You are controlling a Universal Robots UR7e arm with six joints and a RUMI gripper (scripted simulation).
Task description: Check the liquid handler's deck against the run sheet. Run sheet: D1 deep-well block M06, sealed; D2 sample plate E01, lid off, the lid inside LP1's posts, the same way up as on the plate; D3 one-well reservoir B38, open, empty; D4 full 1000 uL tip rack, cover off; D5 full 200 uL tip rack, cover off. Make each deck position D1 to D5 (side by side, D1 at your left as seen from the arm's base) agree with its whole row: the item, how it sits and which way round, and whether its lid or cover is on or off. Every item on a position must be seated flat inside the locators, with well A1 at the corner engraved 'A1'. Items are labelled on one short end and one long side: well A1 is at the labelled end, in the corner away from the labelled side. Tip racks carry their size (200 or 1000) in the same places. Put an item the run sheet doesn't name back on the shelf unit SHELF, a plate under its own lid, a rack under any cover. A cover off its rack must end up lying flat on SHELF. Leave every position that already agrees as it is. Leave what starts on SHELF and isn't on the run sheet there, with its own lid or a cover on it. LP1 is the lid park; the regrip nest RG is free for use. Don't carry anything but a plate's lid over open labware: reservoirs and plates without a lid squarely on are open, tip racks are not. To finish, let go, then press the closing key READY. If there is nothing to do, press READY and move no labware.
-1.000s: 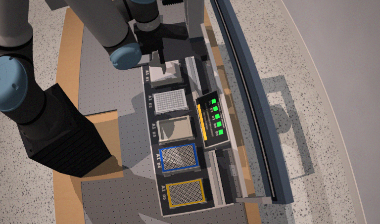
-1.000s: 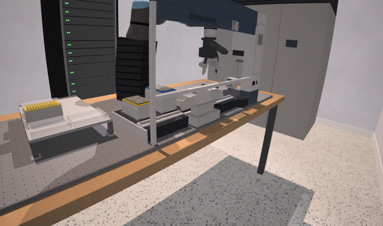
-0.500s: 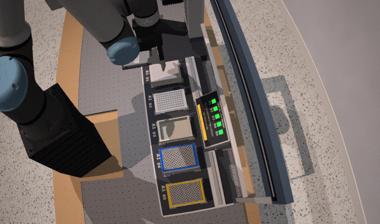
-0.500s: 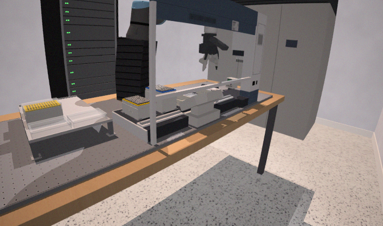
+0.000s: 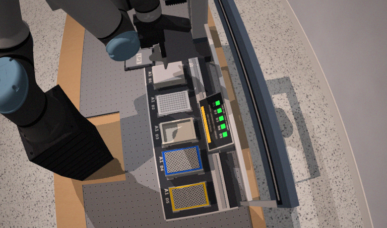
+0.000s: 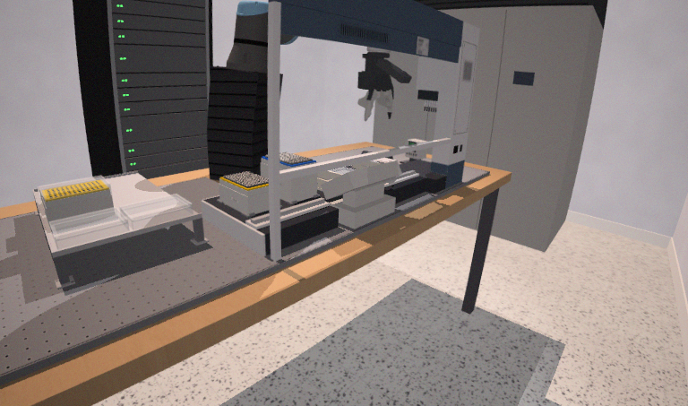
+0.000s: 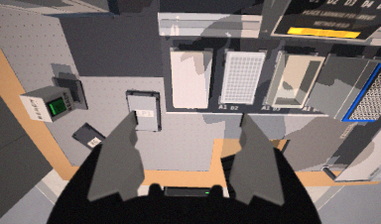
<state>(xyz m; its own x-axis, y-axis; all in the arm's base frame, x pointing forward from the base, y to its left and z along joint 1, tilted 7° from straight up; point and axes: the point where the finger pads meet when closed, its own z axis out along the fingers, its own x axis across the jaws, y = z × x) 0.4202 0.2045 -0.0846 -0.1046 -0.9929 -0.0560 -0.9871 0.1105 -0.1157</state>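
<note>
My gripper point(image 7: 189, 112) is open and empty, high above the table between the lid park LP1 point(image 7: 144, 110) and the deck; it also shows in the top view point(image 5: 165, 62) and the exterior view point(image 6: 377, 107). On the deck, D1 holds a sealed white deep-well block point(image 5: 168, 75). D2 holds a sample plate with no lid point(image 5: 173, 102). D3 holds an open one-well reservoir point(image 5: 178, 131). D4 holds a blue-framed tip rack point(image 5: 182, 160) and D5 a yellow-framed tip rack point(image 5: 188, 196), both uncovered. I cannot tell whether a clear lid lies on LP1 point(image 5: 138, 59).
The shelf unit point(image 6: 116, 203) at the table's far end carries a covered yellow tip rack point(image 6: 75, 196) and clear covers lying flat point(image 6: 151, 206). The READY key point(image 7: 52, 105) and a small nest point(image 7: 89, 137) sit left of LP1. The handler's blue gantry point(image 6: 365, 21) spans the deck; its panel point(image 5: 218, 119) shows green lights.
</note>
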